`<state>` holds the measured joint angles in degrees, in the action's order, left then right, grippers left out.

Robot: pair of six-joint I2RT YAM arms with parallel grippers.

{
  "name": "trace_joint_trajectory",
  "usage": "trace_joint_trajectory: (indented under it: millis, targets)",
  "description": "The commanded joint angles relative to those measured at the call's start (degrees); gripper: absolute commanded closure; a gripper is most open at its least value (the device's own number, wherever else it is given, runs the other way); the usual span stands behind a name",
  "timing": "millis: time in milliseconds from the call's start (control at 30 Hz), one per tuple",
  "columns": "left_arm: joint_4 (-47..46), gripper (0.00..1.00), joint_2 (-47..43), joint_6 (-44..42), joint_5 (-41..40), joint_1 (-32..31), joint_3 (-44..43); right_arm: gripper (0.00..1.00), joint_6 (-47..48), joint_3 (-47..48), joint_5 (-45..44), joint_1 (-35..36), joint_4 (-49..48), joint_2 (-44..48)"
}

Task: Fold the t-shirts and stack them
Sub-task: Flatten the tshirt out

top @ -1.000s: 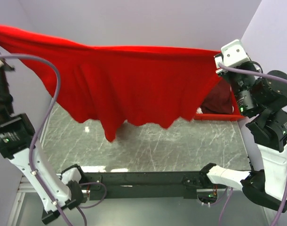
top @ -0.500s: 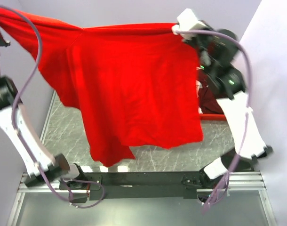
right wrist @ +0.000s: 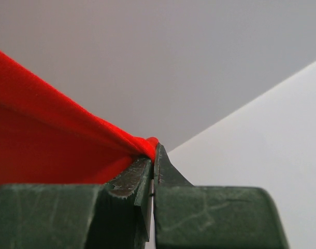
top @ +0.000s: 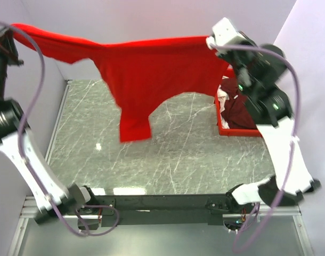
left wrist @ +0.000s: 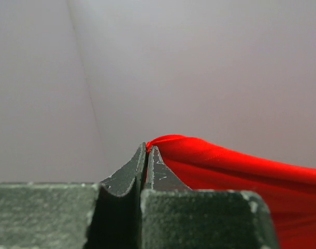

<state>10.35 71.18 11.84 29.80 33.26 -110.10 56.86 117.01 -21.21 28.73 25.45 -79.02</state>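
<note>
The bright red t-shirt [top: 152, 69] hangs in the air, stretched between my two raised grippers, its lower part dangling over the marble table. My left gripper [top: 12, 33] is shut on its far left end; the left wrist view shows the jaws [left wrist: 147, 150] pinched on red cloth [left wrist: 225, 166]. My right gripper [top: 211, 41] is shut on its right end; the right wrist view shows the jaws [right wrist: 154, 150] pinched on red cloth [right wrist: 49, 140]. The dark maroon t-shirt [top: 241, 109] lies in the red tray [top: 240, 132] at the right with some white fabric [top: 222, 96].
The grey marble table top [top: 168, 154] lies below the hanging shirt. Pale walls close in the back and both sides. A black rail [top: 162, 204] with the arm bases runs along the near edge.
The shirt has been lifted and pulled taut; its hanging part is now shorter and higher above the table. The right gripper has shifted slightly left, the left arm has swung up at the left.
</note>
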Motion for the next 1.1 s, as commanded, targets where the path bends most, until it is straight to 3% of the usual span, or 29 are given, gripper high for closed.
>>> trace_joint_trajectory:
  millis: [0, 167, 267, 500, 567, 600, 833, 900, 1067]
  targets:
    - [-6.39, 1.00, -8.40, -0.40, -1.14, 0.76, 3.40, 1.00, -0.52, -4.93, -0.85, 0.10, -4.53, 7.91]
    - [-5.95, 1.00, -14.57, -3.57, -6.68, 0.85, 5.60, 1.00, -1.40, -8.73, -0.41, 0.45, -6.19, 15.02]
    - [-5.87, 1.00, -15.54, -4.89, -8.79, 0.85, 2.72, 1.00, -0.53, -9.08, -0.32, 0.45, -9.00, 17.24]
    - [2.65, 1.00, -2.83, -7.52, -7.92, 0.85, -16.25, 1.00, 4.30, 0.40, 1.87, -0.07, -11.30, 9.43]
    - [5.63, 1.00, -0.79, -8.49, -6.34, 0.85, -17.16, 1.00, 4.40, 0.41, 3.97, -0.69, -11.48, 6.17]
    - [7.56, 1.00, -0.17, -9.37, -4.33, 0.76, -16.29, 1.00, 4.31, -0.63, 4.42, -1.39, -11.56, 5.03]
    - [9.15, 0.99, -3.42, -16.40, 5.87, 0.67, 12.41, 1.00, 1.33, -12.58, 9.87, -3.94, -11.39, -3.49]
    - [9.86, 0.99, -1.76, -18.67, 7.28, 0.14, 16.31, 1.00, 0.36, -16.96, 11.80, -3.95, -9.90, -5.34]
    - [9.96, 0.99, 5.44, -23.43, 2.72, -4.85, 27.38, 1.00, -1.84, -23.23, 17.07, -3.95, -10.16, -15.09]
